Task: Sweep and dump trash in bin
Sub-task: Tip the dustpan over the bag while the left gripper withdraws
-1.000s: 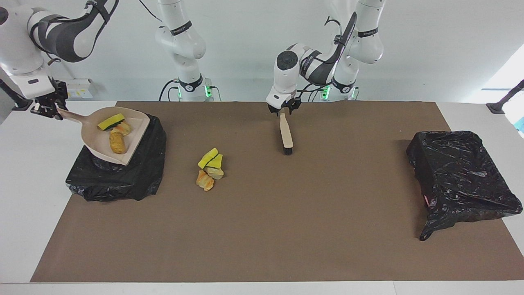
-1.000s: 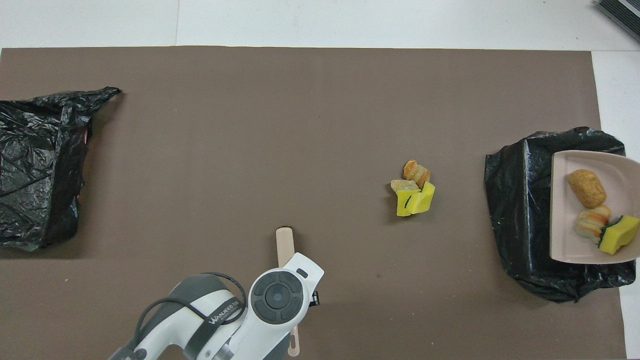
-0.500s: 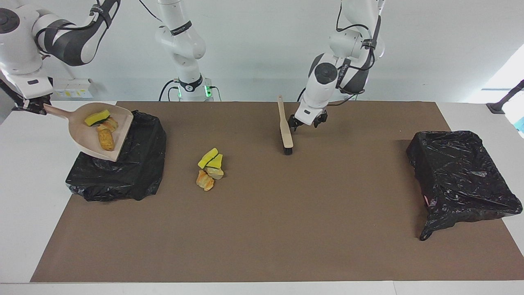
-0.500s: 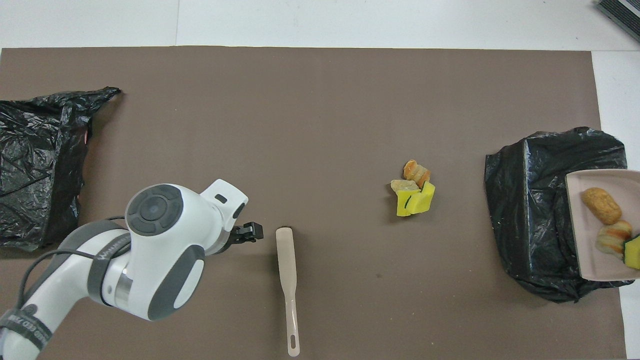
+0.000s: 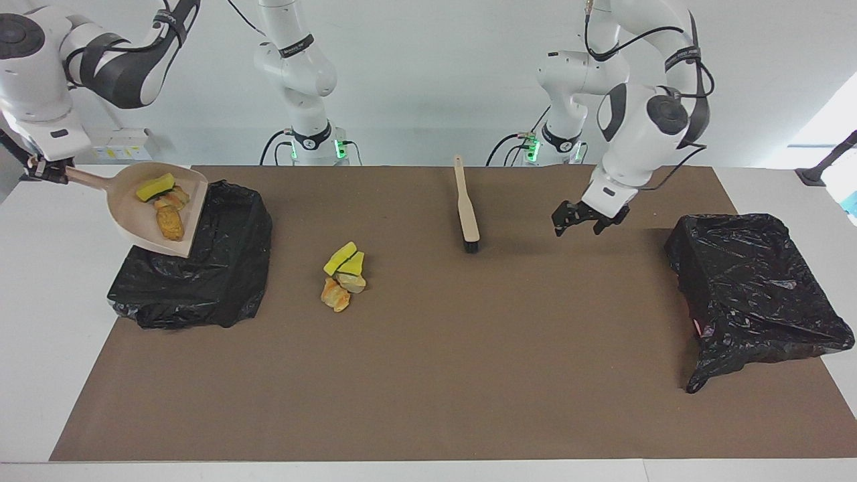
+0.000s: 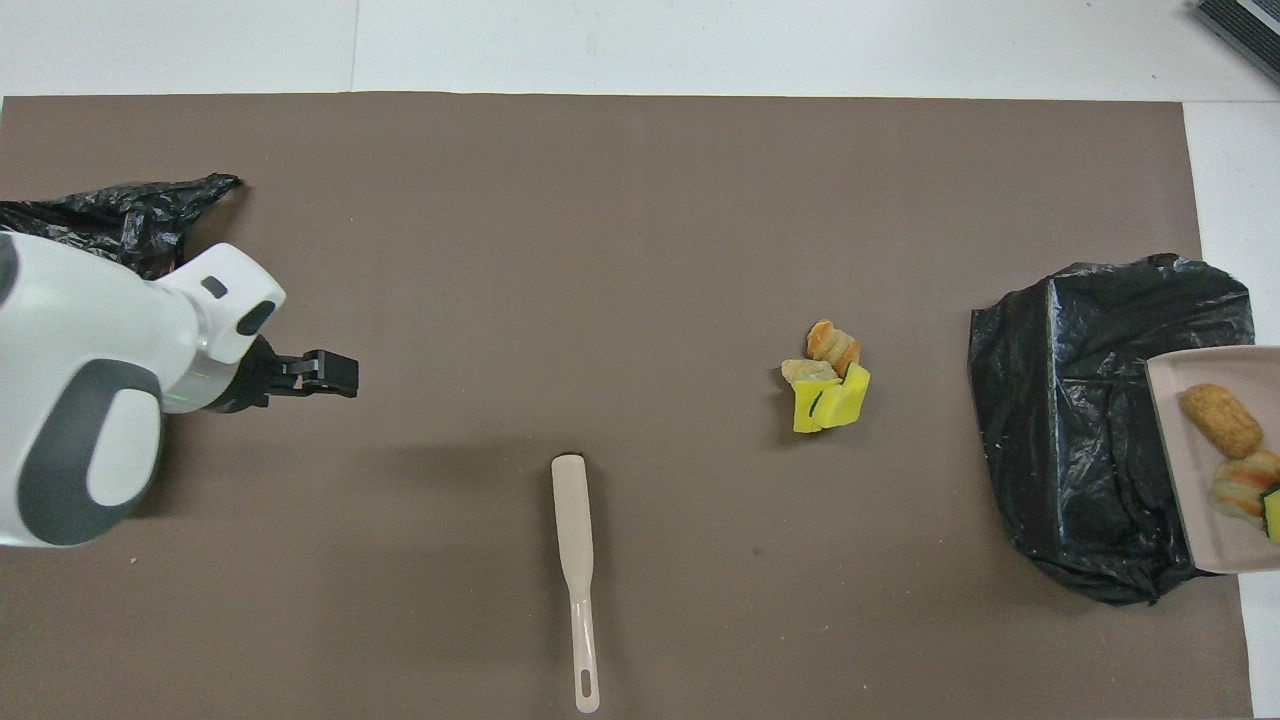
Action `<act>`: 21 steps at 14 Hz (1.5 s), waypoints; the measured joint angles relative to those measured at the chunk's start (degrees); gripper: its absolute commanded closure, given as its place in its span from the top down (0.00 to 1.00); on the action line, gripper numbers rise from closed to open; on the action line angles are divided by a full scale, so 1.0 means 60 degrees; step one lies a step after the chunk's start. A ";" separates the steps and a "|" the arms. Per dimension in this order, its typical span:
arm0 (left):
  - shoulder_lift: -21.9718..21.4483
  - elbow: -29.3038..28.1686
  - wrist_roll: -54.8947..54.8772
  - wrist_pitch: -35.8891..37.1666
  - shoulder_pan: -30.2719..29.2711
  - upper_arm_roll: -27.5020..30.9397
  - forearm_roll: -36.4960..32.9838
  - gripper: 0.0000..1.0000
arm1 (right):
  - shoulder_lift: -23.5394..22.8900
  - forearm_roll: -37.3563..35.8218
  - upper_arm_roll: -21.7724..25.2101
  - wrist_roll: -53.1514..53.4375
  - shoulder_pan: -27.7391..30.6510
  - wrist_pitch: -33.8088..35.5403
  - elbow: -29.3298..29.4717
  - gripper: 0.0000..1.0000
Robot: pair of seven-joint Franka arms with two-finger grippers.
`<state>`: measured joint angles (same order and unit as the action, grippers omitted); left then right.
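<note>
My right gripper [image 5: 41,170] is shut on the handle of the beige dustpan [image 5: 134,215], held tilted, mouth down, over the black-bagged bin [image 5: 221,268] at the right arm's end. A yellow squash wedge and brown lumps of trash [image 5: 165,207] lie in the pan [image 6: 1190,470]. More trash [image 5: 343,274] sits in a small pile [image 6: 828,385] on the brown mat, beside that bin. The wooden brush [image 5: 466,213] lies free on the mat [image 6: 574,520]. My left gripper [image 5: 580,226] hangs open and empty over the mat [image 6: 338,372], toward the left arm's end.
A second black-bagged bin [image 5: 756,288] stands at the left arm's end of the brown mat [image 5: 469,375], partly covered by the left arm in the overhead view [image 6: 130,210]. White table shows around the mat.
My left gripper opened, let go of the brush and swung up toward the left arm's end; the brush now lies flat. The right arm drew the dustpan outward and tilted it more.
</note>
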<state>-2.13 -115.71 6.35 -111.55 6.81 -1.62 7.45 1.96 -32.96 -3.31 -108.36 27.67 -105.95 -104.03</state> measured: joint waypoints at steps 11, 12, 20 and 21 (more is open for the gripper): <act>0.0180 0.3407 -0.1410 0.3150 -0.1089 -0.0009 -0.0824 1.00 | 0.0675 -0.2340 -0.0063 0.1868 -0.1852 0.0555 -0.0926 0.00; 0.0124 0.3389 -0.1458 0.3217 -0.1090 -0.0008 -0.0825 1.00 | 0.0696 -0.2365 -0.0062 0.1868 -0.1854 0.0607 -0.0934 0.00; -0.0093 0.3109 -0.1784 0.3231 -0.1091 -0.0038 -0.1047 1.00 | 0.0770 -0.1629 0.0432 0.1986 -0.1714 0.1567 -0.0017 0.00; -0.0123 0.3111 -0.1784 0.3229 -0.1091 -0.0057 -0.1050 1.00 | 0.0801 -0.0961 0.0676 0.1985 -0.1657 0.1620 0.0223 0.00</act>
<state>-2.87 -97.04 -4.35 -92.17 0.27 -1.97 1.15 6.77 -38.72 0.75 -96.46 17.73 -96.23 -102.69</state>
